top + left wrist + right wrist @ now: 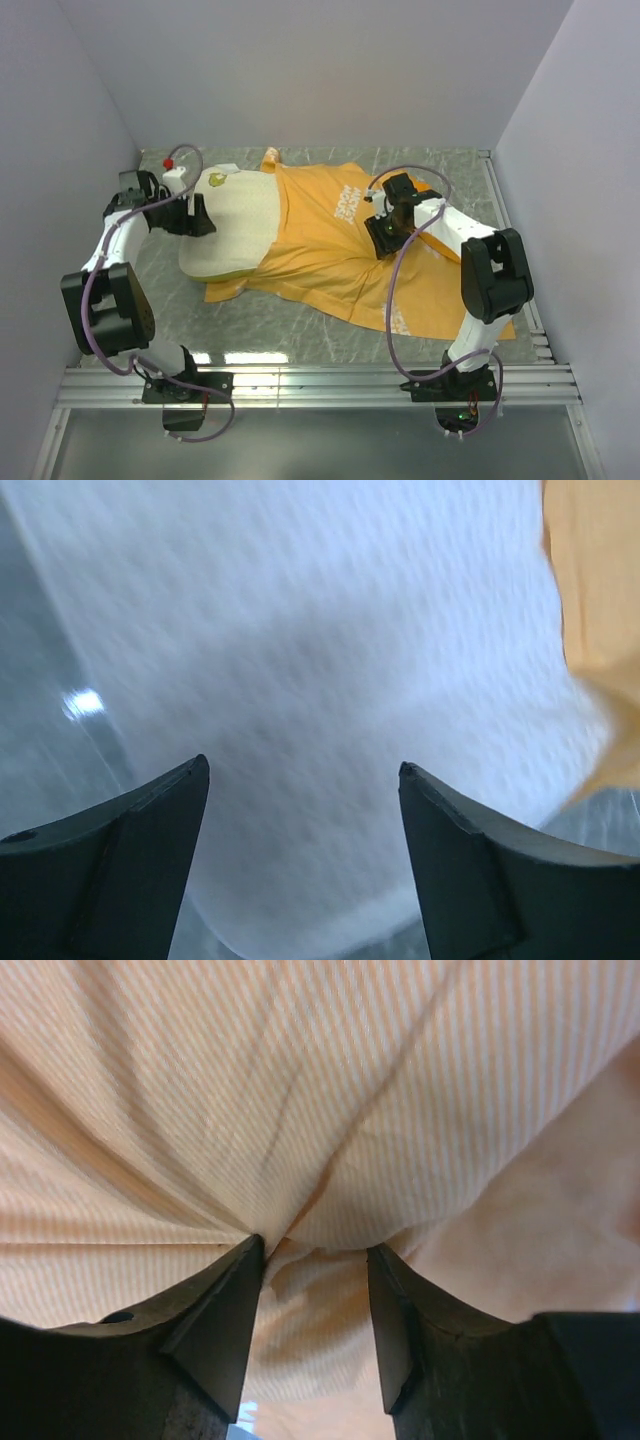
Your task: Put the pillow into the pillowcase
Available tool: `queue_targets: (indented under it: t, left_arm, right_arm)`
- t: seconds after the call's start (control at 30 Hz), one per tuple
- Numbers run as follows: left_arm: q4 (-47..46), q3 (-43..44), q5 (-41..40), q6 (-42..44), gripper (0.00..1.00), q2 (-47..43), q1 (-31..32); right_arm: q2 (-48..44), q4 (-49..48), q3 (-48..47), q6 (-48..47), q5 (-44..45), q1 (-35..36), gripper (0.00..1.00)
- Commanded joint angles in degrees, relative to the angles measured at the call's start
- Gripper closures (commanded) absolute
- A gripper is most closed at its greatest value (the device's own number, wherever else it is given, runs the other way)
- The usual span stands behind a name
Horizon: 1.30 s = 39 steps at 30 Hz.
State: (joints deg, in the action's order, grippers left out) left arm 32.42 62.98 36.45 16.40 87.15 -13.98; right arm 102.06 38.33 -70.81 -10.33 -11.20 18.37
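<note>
Pillow [232, 225] lies left of centre on the surface [300, 325], toward the far-left corner. Its left part is bare. Its right end sits under the orange pillowcase [340, 255]. The pillowcase spreads wrinkled from the middle of the surface out to the near-right corner, pale lettering facing up.

Your left hand [197, 215] is at the pillow's left edge, roughly midway along it. It's released: in the left wrist view the fingers [130, 850] stand wide apart. The white pillow fills the gap beyond them, and an orange edge of the pillowcase shows at the top right. That view is blurred, so you can't tell whether the fingertips touch the pillow.

Your right hand [385, 232] is down on the pillowcase, right of the pillow's bare part, about mid-surface and nearer the far edge. In the right wrist view the fingers [225, 1310] stand half open at a bunched fold of the striped orange cloth, with creases fanning out from it. So it's not grasping the pillowcase yet; the gap between the fingertips has fabric in it. The bare part of the pillow is well apart from this hand, off to its left.
</note>
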Motion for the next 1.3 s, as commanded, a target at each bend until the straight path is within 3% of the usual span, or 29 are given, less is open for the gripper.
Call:
queue_targets:
  t: [0.0,0.2,0.3,0.37,0.4,0.47,0.63,0.83,0.93,1.07,1.27]
  left_arm:
    - [-10.3,7.3,0.0,-5.5,0.17,2.7,2.7]
    - [-15.3,16.0,-15.0,-7.0,0.14,13.5,15.5]
    - [-11.9,21.3,-16.0,-5.7,0.27,22.7,19.6]
    - [-6.2,23.3,-13.5,-0.9,0.44,26.8,23.1]
    - [-4.9,22.8,-12.2,1.0,0.47,28.9,24.2]
    - [-2.5,17.7,-7.9,6.8,0.56,28.6,27.2]
    - [-1.2,0.5,-3.2,20.0,0.60,17.7,35.3]
    - [7.6,-8.2,0.2,38.4,0.55,9.1,38.4]
    - [8.2,-8.1,3.6,38.3,0.43,3.9,37.4]
    - [3.6,-5.2,9.9,22.2,0.28,-5.7,31.8]
    - [-8.3,-7.7,5.9,-2.2,0.16,-18.7,19.4]
  right_arm:
    - [-3.5,4.1,-3.3,-5.9,9.1,-1.1,0.45]
    - [-1.9,8.3,-20.6,-0.5,0.8,-0.9,0.37]
    - [0.2,9.7,-27.5,2.5,-1.8,-0.9,0.37]
    - [1.2,10.7,-30.8,4.3,-3.6,-1.0,0.37]
    - [1.4,11.1,-31.6,5.0,-4.1,-1.0,0.37]
    - [1.2,11.4,-32.3,6.4,-6.2,-1.1,0.37]
    - [0.5,10.4,-31.1,7.6,-7.7,-1.7,0.37]
    - [3.5,11.1,-33.3,8.6,-10.9,-0.9,0.37]
    - [5.6,10.5,-34.7,10.0,-11.0,1.3,0.37]
    - [9.5,9.5,-37.9,12.3,-9.8,6.2,0.37]
    - [18.4,7.6,-46.9,16.6,-5.7,12.0,0.35]
